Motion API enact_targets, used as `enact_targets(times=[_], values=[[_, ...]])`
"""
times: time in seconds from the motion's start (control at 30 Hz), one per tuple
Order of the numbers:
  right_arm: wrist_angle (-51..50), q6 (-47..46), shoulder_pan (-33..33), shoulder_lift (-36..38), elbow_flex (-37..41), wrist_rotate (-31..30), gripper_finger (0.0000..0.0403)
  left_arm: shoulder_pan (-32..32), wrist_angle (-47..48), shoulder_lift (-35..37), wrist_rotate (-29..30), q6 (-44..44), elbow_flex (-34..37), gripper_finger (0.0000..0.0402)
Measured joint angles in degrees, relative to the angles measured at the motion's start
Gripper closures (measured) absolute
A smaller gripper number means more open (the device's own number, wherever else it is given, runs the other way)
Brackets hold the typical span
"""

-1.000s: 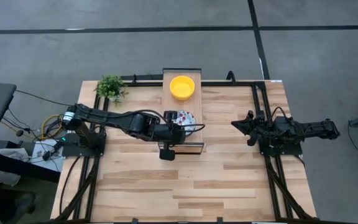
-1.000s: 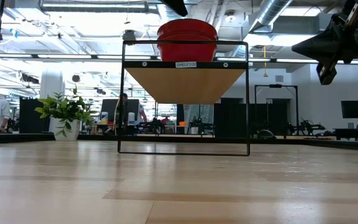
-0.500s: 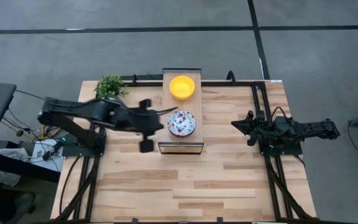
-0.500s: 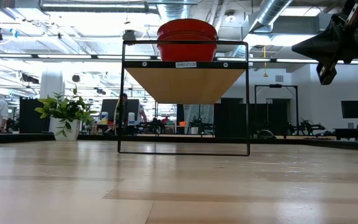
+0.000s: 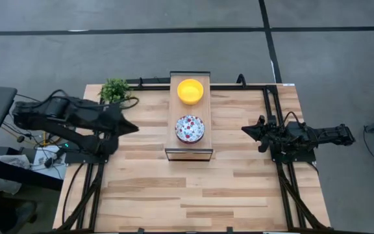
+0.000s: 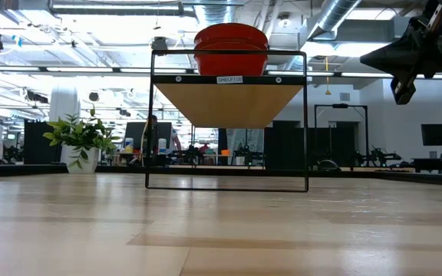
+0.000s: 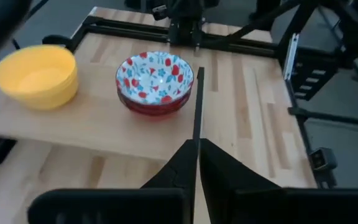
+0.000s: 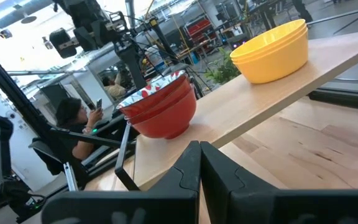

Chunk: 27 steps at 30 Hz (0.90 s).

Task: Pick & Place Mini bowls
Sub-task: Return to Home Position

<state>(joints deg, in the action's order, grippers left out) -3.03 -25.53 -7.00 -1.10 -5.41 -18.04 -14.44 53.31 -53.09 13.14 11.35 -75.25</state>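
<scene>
A stack of yellow mini bowls (image 5: 190,90) and a stack of white floral mini bowls with red outsides (image 5: 190,128) stand on a raised wooden shelf (image 5: 174,110) at the table's middle. The left wrist view shows the yellow stack (image 7: 37,74) and the floral stack (image 7: 155,81); the low view shows the red sides (image 6: 231,47). My left gripper (image 5: 132,127) is shut and hangs left of the shelf, apart from the bowls. My right gripper (image 5: 245,130) is shut and waits right of the shelf.
A small green potted plant (image 5: 115,90) stands at the table's far left corner. The shelf's black wire frame (image 6: 305,123) lifts the board above the table. A black rail frame (image 5: 265,104) runs along the table's edges. People (image 8: 73,115) are in the room behind.
My left arm has pulled back from the floral bowl stack on the shelf toward the table's left edge, now folded near its base. The floral stack has stayed on the shelf, now uncovered. My right arm has kept still.
</scene>
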Motion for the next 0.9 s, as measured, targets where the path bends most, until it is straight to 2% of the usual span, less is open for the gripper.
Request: enact_targets(times=[0.1,0.17,0.33,0.43,0.6,0.9], values=[[0.0,0.0,0.0,0.0,0.0,0.0,0.0403,-0.2,-1.5,4.4,-0.2,1.3,3.8,0.0385],[0.0,0.0,0.0,0.0,0.0,0.0,0.0403,-0.2,-5.0,7.6,-2.4,2.5,7.5,0.0385],[0.0,0.0,0.0,0.0,0.0,0.0,0.0403,-0.2,-21.8,16.3,-10.2,1.6,20.3,0.0385],[0.0,0.0,0.0,0.0,0.0,0.0,0.0403,-0.2,-30.7,20.3,-11.8,3.4,28.9,0.0385],[0.0,0.0,0.0,0.0,0.0,0.0,0.0403,-0.3,-45.5,21.5,-16.0,4.6,41.9,0.0385],[0.0,0.0,0.0,0.0,0.0,0.0,0.0403,-0.2,-66.0,22.8,-16.4,3.6,57.5,0.0385]])
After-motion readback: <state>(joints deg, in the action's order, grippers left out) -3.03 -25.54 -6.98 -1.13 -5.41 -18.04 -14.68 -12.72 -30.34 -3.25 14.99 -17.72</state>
